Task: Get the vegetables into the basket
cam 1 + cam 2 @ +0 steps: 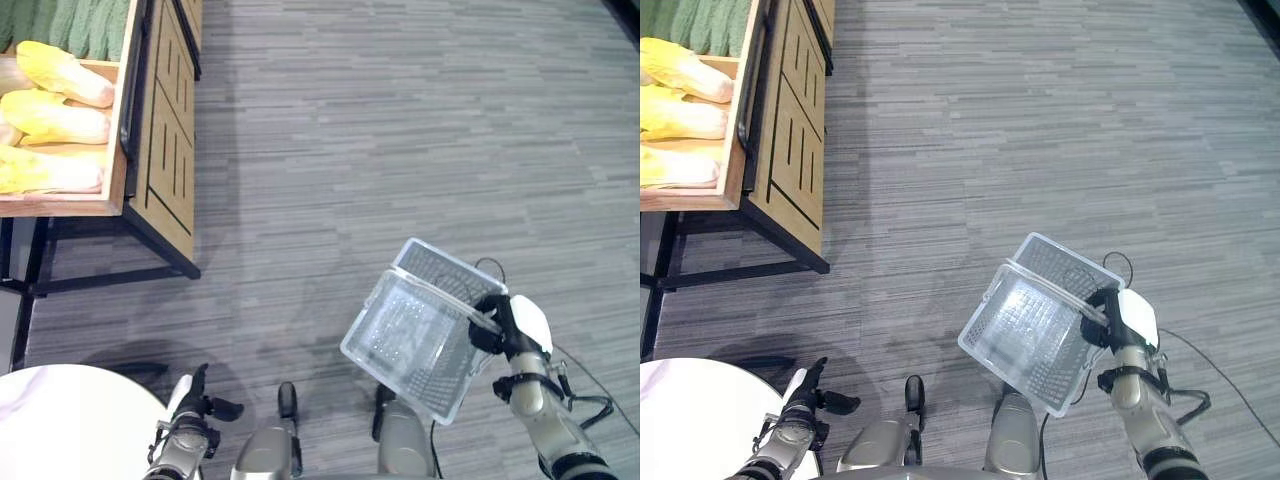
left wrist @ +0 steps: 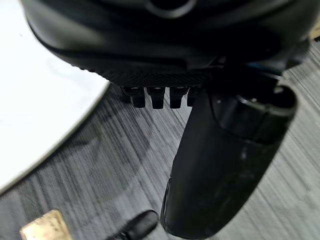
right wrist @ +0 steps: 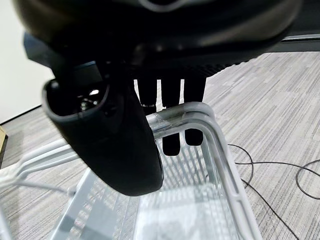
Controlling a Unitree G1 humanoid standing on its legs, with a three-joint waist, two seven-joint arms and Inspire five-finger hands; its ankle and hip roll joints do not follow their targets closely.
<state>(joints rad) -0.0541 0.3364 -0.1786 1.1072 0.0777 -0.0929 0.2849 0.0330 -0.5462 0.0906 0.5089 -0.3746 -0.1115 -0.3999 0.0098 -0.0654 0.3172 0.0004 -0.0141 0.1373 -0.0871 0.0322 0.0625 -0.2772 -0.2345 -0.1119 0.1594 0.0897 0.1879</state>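
Vegetables sit in the wooden crate on the stand at far left, well apart from the basket. Yellow-white leafy heads, look like cabbages; green ones behind them at the top edge. None in the basket, it's empty.

Right hand has its fingers hooked round the basket handle, thumb alongside, basket hanging tilted over the carpet. Grip looks solid in the right wrist view.

Left hand is low at lower left beside the white round table, fingers fairly straight, holding nothing.

Progress: basket in hand, that's all. No vegetable picked yet. Left to do, by my read: close the gap to the crate, left hand grabs each head and drops it in. Basically at the start.
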